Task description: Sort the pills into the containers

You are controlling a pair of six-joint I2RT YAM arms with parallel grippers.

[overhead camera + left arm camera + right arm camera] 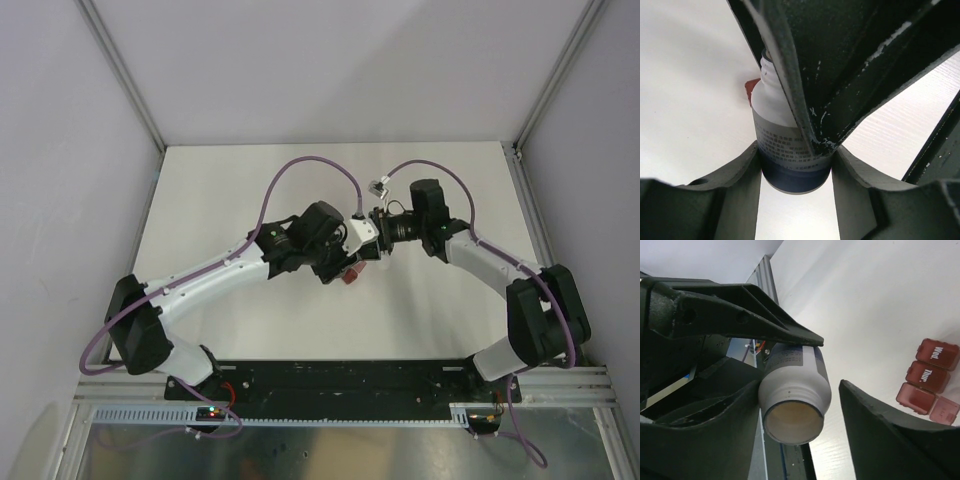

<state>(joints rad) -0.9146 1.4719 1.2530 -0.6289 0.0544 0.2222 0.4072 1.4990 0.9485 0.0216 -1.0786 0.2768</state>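
Pill box (929, 375) lies outside open right fingers (880, 432), apart; left fingers (727, 200) clamp bottle (782, 145).

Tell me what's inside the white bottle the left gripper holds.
The bottle has no cap, and its mouth faces the right wrist camera. Only a flat beige surface shows inside; what it is cannot be made out. The opaque wall hides the rest.

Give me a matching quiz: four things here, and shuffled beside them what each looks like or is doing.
1 bottle
2 pill box
3 left gripper
4 right gripper

A dark red, on the table
B shut on the bottle's base
C white, printed label
D open around the bottle's neck

Pairs: 1-C, 2-A, 3-B, 4-D
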